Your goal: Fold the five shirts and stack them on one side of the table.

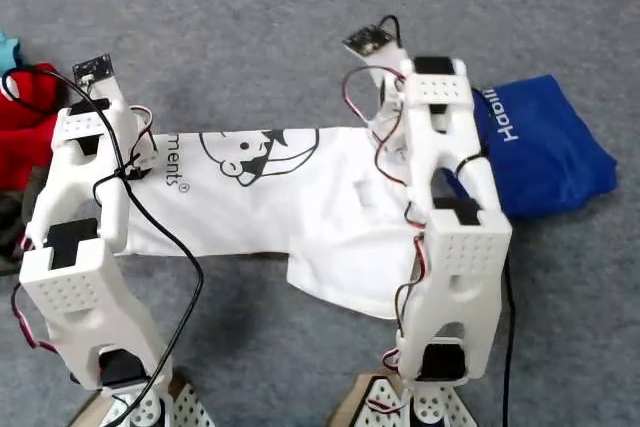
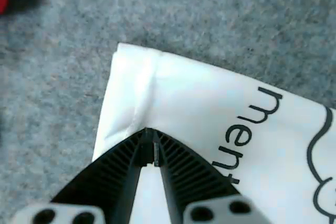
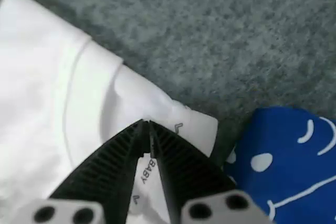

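**White shirt in hand; one folded**

Item: white printed cotton shirt [image 1: 300,197], spread flat mid-table on the grey felt table [image 1: 250,47]. Left gripper [image 2: 149,150] is pinched on its hem corner. Right gripper [image 3: 146,129] is pinched on its collar. Apparently done: folded blue shirt [image 1: 545,147], right side. Outstanding: this shirt, crumpled red garment [image 1: 25,137] at the left edge, and the remainder.

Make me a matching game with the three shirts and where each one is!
Things:
1. white shirt
2. blue shirt
3. red shirt

Places:
A. bunched at the left edge of the table
B. folded beside the right arm
C. spread in the middle, pinched by the left claw and the right claw

Pairs: 1-C, 2-B, 3-A.
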Robot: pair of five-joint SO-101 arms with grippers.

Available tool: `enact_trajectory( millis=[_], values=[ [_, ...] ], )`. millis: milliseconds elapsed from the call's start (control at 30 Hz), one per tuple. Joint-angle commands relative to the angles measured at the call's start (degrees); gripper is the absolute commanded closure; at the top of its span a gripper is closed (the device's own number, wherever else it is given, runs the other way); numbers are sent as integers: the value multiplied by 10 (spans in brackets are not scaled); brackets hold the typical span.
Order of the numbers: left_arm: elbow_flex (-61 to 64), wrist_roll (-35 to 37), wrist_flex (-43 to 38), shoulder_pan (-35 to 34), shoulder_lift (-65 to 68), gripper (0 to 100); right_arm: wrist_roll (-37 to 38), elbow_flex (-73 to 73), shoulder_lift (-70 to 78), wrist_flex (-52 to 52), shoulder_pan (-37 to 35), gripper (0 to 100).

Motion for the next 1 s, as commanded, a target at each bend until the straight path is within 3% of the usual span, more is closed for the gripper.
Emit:
enact_trajectory(
  millis=[0, 200, 567, 700, 833, 967],
  values=[
    [-18, 2, -12, -11, 0, 981, 5, -13, 11, -38, 41, 995],
    [-18, 2, -12, -11, 0, 981, 7, -79, 29, -14, 61, 995],
    [-16, 2, -11, -11, -7, 981, 40, -321, 29, 250, 40, 995],
    [-18, 2, 37, -8, -53, 981, 48, -407, 23, 332, 33, 995],
    [35, 2, 47, -8, -164, 981, 42, -340, -62, 331, 35, 995],
    [139, 1, 35, -7, -303, 981, 64, -152, -209, 328, 18, 994]
  ],
)
